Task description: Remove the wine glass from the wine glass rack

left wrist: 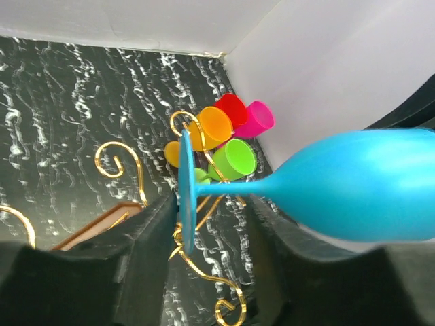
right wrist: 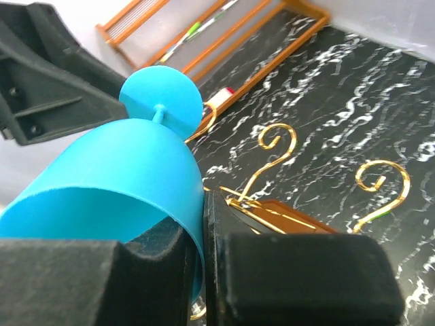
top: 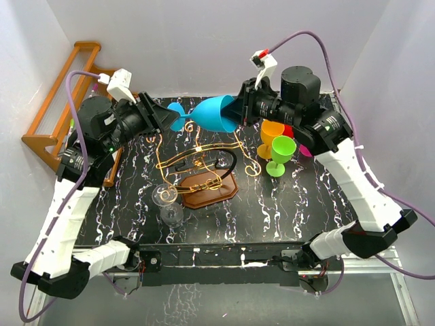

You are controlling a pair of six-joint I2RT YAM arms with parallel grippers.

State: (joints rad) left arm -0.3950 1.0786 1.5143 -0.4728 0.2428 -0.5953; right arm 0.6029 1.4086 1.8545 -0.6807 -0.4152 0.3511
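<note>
Wine glass (top: 212,114) horizontal, foot leftward

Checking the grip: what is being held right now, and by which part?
The blue wine glass, pinched at its bowl's rim by the right claw; the left claw stands open around the foot.

Lying on its side in mid-air, clear of and just above the wine glass rack (top: 204,171) of thin gold wire with curled scroll ends, a black loop and a flat reddish-brown wooden base: plain turquoise wine glass (top: 216,114), round foot pointing left, open bowl pointing right.
</note>
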